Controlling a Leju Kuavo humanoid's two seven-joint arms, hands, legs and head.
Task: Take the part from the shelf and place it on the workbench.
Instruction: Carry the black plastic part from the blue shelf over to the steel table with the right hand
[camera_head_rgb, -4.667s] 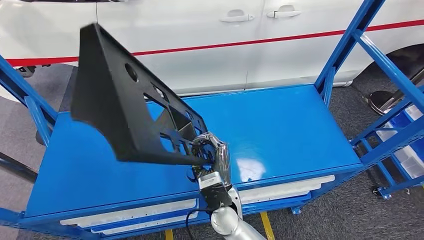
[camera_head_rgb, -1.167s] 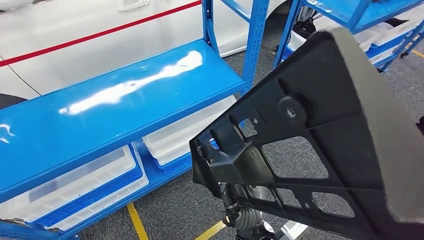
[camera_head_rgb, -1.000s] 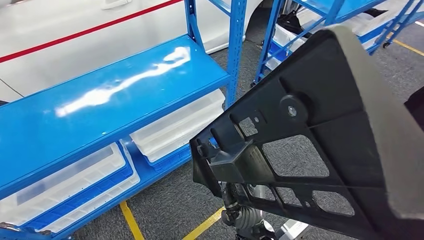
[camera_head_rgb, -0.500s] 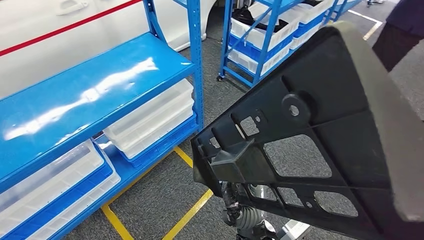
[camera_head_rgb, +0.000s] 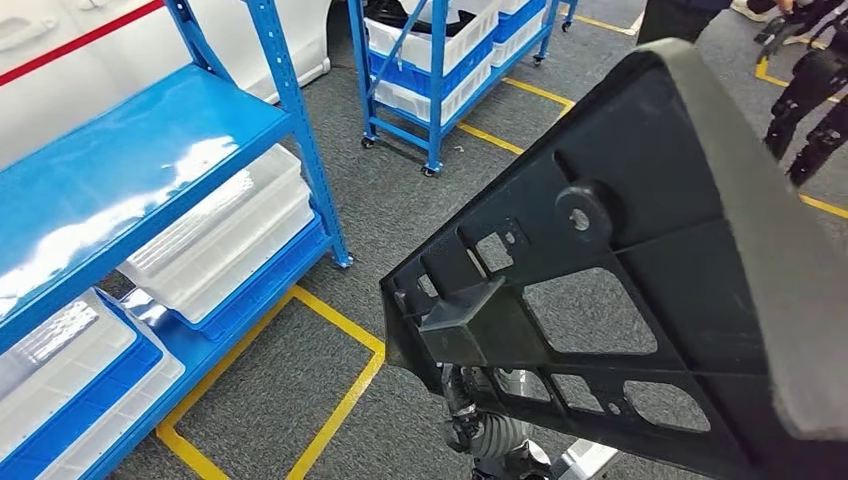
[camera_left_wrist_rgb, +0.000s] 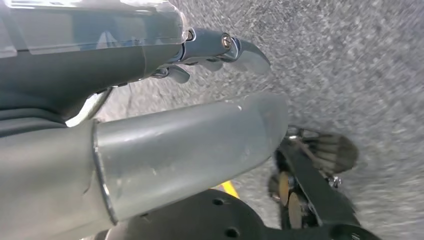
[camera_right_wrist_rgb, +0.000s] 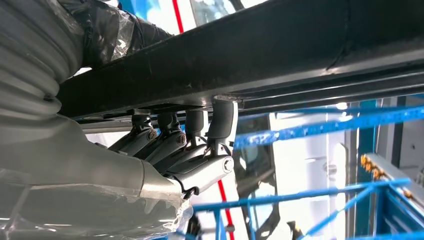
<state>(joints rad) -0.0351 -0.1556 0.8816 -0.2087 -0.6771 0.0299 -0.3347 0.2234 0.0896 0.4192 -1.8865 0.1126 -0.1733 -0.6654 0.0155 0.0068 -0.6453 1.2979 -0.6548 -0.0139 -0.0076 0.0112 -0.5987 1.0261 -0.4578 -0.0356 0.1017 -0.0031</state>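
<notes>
Grey floor (camera_head_rgb: 420, 210); right hand (camera_right_wrist_rgb: 165, 150) grips part (camera_head_rgb: 640, 270).

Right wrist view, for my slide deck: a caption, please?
Right hand grips the black part from beneath, blue shelving behind.

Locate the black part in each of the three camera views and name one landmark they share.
Head view: the black part fills the right half, tilted, above the right hand.
Left wrist view: not in it; the left hand hangs over grey floor.
Right wrist view: its dark edge runs across the picture, gripped by the right hand's fingers.
Shared landmark: blue shelving, in the head and right wrist views only.
</notes>
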